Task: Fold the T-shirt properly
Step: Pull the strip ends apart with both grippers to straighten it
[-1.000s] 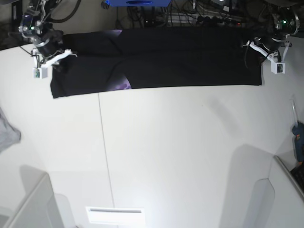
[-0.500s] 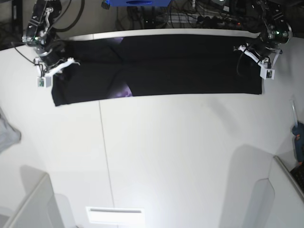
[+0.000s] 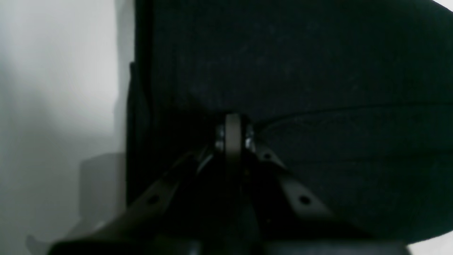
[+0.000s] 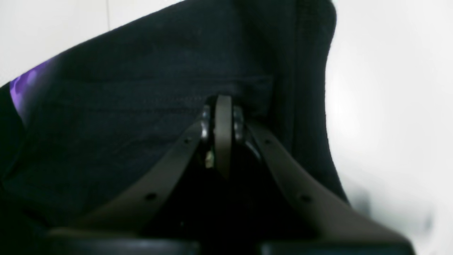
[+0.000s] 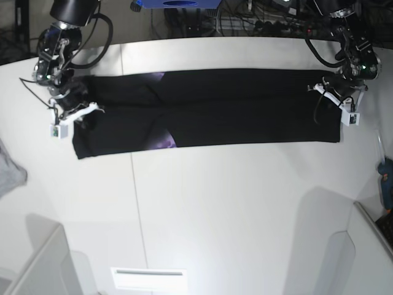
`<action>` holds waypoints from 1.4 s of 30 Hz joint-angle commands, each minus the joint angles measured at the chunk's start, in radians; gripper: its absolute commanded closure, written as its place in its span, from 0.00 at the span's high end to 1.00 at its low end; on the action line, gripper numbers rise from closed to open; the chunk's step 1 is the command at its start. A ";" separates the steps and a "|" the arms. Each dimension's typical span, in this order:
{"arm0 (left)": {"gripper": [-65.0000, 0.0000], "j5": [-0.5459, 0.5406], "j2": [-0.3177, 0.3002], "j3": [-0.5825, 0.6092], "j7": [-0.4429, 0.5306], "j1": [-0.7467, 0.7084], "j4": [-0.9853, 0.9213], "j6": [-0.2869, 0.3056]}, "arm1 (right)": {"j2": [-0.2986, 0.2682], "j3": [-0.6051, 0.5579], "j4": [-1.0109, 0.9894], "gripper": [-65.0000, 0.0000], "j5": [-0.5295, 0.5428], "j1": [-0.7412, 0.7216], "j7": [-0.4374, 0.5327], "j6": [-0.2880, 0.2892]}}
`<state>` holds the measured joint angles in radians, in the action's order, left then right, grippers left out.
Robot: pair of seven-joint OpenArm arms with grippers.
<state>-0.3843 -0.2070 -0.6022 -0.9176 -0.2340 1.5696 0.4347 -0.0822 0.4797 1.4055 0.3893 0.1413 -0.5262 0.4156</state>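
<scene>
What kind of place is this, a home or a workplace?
Most likely a robotics lab or test bench, not a home. A plain white table carries the black T-shirt, two robot arms stand at its far corners, and cables and equipment crowd the space behind it.

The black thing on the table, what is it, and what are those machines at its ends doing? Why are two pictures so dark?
It is a T-shirt, folded into a long band on a white table. The machines are two robot arms. One picture looks down from above. The two dark ones come from little cameras on the arms' wrists, right up against the cloth. The left gripper pinches one end of the shirt and the right gripper pinches the other; both are shut on it. A bit of purple print peeks out. A grey cloth lies at the table's edge.
</scene>
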 commanded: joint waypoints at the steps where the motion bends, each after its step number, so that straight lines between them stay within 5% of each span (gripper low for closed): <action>1: 0.00 0.034 -0.016 -0.006 -0.011 0.008 0.005 -0.018 | -0.014 0.003 0.002 0.00 -0.019 -0.013 -0.005 -0.031; 11: 0.00 0.021 -0.016 -0.015 -0.014 -0.008 0.104 -0.018 | 0.023 0.003 0.133 0.00 -0.013 0.021 -0.007 -0.027; 18: 0.00 0.018 -0.009 -0.130 -0.157 -0.020 0.315 -0.009 | 0.052 0.004 0.343 0.00 -0.011 0.088 -0.073 -0.025; 23: 0.00 -0.109 -0.012 -0.264 -0.203 -0.026 0.360 0.112 | 0.065 0.003 0.476 0.00 0.017 0.142 -0.078 0.018; 26: 0.00 -0.158 -0.013 -0.324 -0.206 -0.040 0.351 0.137 | 0.065 0.003 0.501 0.00 0.041 0.169 -0.078 0.019; 27: 0.06 -0.164 -0.013 -0.328 -0.206 -0.049 0.351 0.138 | 0.065 0.003 0.501 0.00 0.044 0.176 -0.078 0.019; 32: 0.78 -0.170 -0.009 -0.336 -0.205 -0.055 0.341 0.145 | 0.066 0.001 0.501 0.00 0.046 0.195 -0.078 0.021; 34: 0.95 -0.170 -0.009 -0.331 -0.203 -0.049 0.295 0.183 | 0.066 0.001 0.502 0.00 0.046 0.208 -0.078 0.021; 37: 1.00 -0.169 -0.015 -0.327 -0.192 -0.031 0.183 0.243 | 0.066 0.001 0.504 0.00 0.046 0.214 -0.078 0.021; 42: 0.94 -0.163 -0.015 -0.319 -0.108 -0.018 0.044 0.258 | 0.066 0.001 0.512 0.00 0.046 0.232 -0.078 0.022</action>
<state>-0.5293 -0.2039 -0.9184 -1.0451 -0.2539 1.5986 0.6853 -0.0082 0.4793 1.8927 0.4191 0.3767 -0.6296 0.4305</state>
